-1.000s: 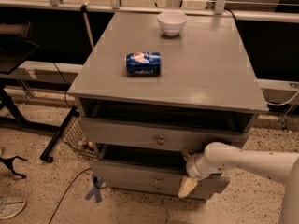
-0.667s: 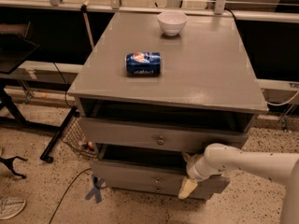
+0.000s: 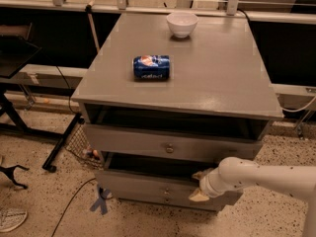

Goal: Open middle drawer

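The grey cabinet [image 3: 197, 83] has stacked drawers. The middle drawer [image 3: 143, 184] is the wide grey front with a small round knob [image 3: 166, 191]. It stands pulled out a little, with a dark gap of its inside showing above the front. My gripper [image 3: 199, 185] is on a white arm that comes in from the right. It sits at the right part of this drawer front, right of the knob. One cream fingertip [image 3: 201, 175] is near the front's top edge and the other is lower. The jaws stand apart and hold nothing.
The upper drawer [image 3: 128, 141] with its knob [image 3: 169, 147] also juts out under the top. A blue can [image 3: 151, 66] lies on the cabinet top and a white bowl [image 3: 181, 23] stands at the back. A black stand [image 3: 29, 127], cables and blue floor tape [image 3: 101, 201] are at the left.
My gripper and wrist have shifted slightly to the right and down. The drawers look unmoved.
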Robot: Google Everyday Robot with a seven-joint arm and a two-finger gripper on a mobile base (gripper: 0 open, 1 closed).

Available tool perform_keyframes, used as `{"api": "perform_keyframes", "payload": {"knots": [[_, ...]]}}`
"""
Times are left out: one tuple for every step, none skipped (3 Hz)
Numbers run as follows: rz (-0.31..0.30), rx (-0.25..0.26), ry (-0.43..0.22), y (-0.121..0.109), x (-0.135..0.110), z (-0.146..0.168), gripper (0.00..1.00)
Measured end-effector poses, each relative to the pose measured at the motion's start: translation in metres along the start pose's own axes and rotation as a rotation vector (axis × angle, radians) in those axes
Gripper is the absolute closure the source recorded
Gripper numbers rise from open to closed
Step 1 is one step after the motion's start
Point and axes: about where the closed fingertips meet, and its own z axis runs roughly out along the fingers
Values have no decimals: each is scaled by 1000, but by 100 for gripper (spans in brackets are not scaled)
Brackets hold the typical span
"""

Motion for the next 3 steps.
{"api": "perform_keyframes", "payload": {"knots": [[9, -5, 5, 8, 4, -3, 70], [6, -11, 7, 24, 4, -10, 99], [6, -11, 7, 24, 4, -10, 100]]}}
